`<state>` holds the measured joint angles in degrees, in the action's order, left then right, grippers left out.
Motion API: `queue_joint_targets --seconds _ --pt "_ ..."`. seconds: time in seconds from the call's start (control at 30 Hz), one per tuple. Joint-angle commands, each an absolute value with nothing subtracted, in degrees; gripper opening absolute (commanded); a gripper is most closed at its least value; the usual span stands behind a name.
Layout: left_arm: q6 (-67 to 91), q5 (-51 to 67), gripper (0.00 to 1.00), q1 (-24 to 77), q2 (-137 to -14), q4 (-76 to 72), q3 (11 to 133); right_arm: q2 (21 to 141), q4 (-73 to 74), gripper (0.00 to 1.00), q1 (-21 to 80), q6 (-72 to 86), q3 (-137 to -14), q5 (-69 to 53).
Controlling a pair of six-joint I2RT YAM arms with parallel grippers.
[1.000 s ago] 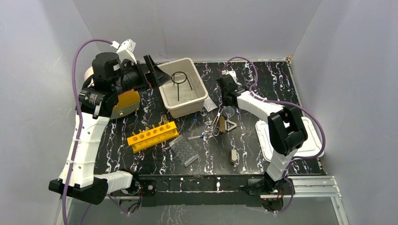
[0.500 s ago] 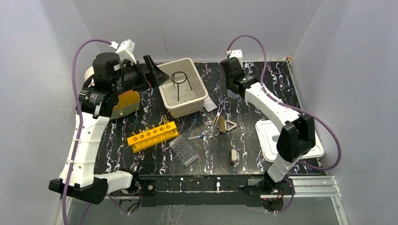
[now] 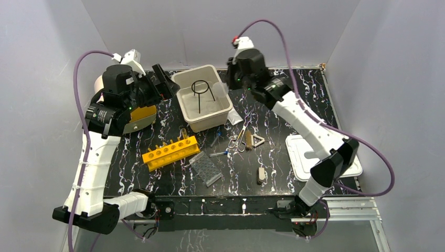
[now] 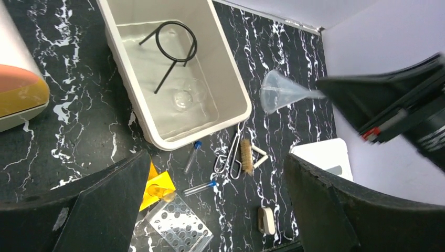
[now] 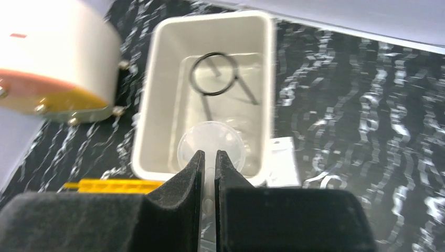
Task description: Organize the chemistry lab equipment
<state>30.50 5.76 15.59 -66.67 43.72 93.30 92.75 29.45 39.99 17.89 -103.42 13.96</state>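
Hanging above the right rim of the beige tub (image 3: 212,121) near the tabletop's far edge, the right gripper (image 5: 209,157) is clamped on the stem of a clear funnel (image 4: 281,93). The funnel's long axis follows the fingers, with its mouth aimed down into the tub near the black wire ring-stand (image 3: 201,90). The left gripper (image 3: 163,80), spread wide and empty, hovers off the tub's left side, so the release likely falls to the right arm.
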Motion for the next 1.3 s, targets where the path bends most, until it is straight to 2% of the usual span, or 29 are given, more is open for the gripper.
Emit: queue_joint_targets --seconds 0.0,0.5,0.87,1.0,1.27 --pt "32.0 0.8 0.98 15.8 -65.2 42.4 93.1 97.8 26.8 0.0 45.2 18.0 -107.5 10.0" --pt "30.5 -15.1 0.98 15.8 -64.4 37.5 89.1 115.6 25.7 0.0 52.7 10.3 -112.8 14.0" --pt "26.7 -14.9 0.98 15.8 -65.3 34.1 87.3 124.6 25.6 0.01 53.9 8.7 -116.3 18.0" --pt "25.7 -14.1 0.98 15.7 -65.1 34.2 87.3 127.9 28.1 0.08 54.3 9.3 -119.3 19.0" --pt "23.3 -15.9 0.98 15.9 -64.2 34.5 87.6 128.1 30.7 0.35 54.4 12.0 -123.8 19.3"
